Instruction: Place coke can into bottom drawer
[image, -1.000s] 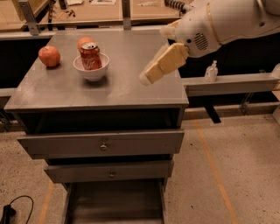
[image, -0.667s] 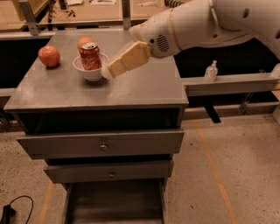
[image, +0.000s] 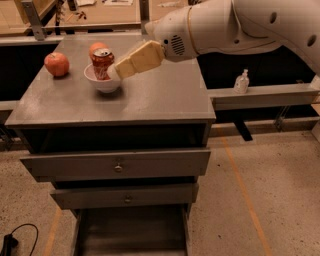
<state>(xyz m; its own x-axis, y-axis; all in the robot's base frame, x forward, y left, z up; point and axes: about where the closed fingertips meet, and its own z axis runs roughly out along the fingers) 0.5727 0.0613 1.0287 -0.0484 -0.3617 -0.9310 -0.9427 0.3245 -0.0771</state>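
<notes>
The coke can (image: 101, 64), red with a silver top, stands upright in a white bowl (image: 102, 83) on the grey cabinet top (image: 150, 95). My gripper (image: 119, 71), tan coloured on a white arm, reaches in from the right and its tip is right beside the can's right side, at the bowl's rim. The bottom drawer (image: 130, 234) is pulled open at the foot of the cabinet, and its flat grey floor shows with nothing on it.
A red apple (image: 56, 64) lies at the cabinet top's left. An orange (image: 95, 48) sits just behind the can. Two shallower drawers with knobs (image: 118, 167) are slightly open above the bottom one. A small bottle (image: 241, 81) stands on a shelf to the right.
My gripper has swung left across the cabinet top, from near its right edge to right beside the coke can in the bowl. The can, the fruit and the drawers have not moved.
</notes>
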